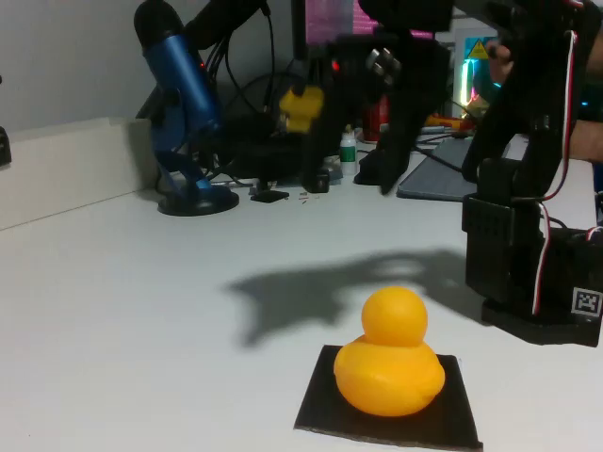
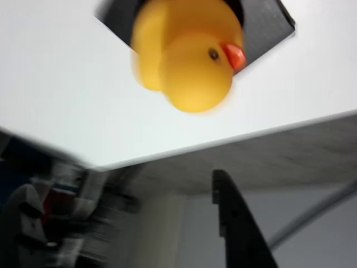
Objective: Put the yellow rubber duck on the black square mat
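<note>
The gripper hangs high above the white table in the fixed view, blurred and dark, its two fingers spread apart with bare air between them, nothing held. It sits well behind and above the duck, and its shadow falls on the tabletop just behind the mat. In the wrist view, one dark finger juts up from the bottom edge, and the rest of that picture is smeared.

The yellow rubber duck sits upright on the black square mat near the front edge of the table in the fixed view, its back to that camera, with the mat's corners showing around its body. In the wrist view the yellow rubber duck appears at the top, orange beak and dark eye pointing right, with the black square mat showing beneath it on either side.

At the back of the table stands a blue microphone on its round base, left of the gripper, with cables and clutter behind it. The arm's black base stands at right, apart from the mat.
</note>
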Motion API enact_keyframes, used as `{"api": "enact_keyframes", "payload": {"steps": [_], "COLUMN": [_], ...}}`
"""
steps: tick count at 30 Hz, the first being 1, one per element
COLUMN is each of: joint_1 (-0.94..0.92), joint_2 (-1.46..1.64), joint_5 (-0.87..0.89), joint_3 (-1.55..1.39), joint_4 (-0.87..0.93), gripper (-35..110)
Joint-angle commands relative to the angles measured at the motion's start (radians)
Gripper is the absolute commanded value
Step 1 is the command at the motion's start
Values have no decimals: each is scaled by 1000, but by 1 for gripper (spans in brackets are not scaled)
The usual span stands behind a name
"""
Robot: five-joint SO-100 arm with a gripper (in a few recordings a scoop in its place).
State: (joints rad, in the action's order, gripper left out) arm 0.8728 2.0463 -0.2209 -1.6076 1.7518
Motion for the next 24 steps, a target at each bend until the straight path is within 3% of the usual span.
{"api": "enact_keyframes", "payload": {"steps": [1, 11, 17, 24], "joint_1": [-155, -689, -914, -973], "joint_2": [69, 77, 80, 78], "joint_5": [-17, -3, 12, 167], "joint_3": [77, 247, 244, 199], "joint_4": [11, 8, -147, -201], "gripper": [35, 25, 21, 6]}}
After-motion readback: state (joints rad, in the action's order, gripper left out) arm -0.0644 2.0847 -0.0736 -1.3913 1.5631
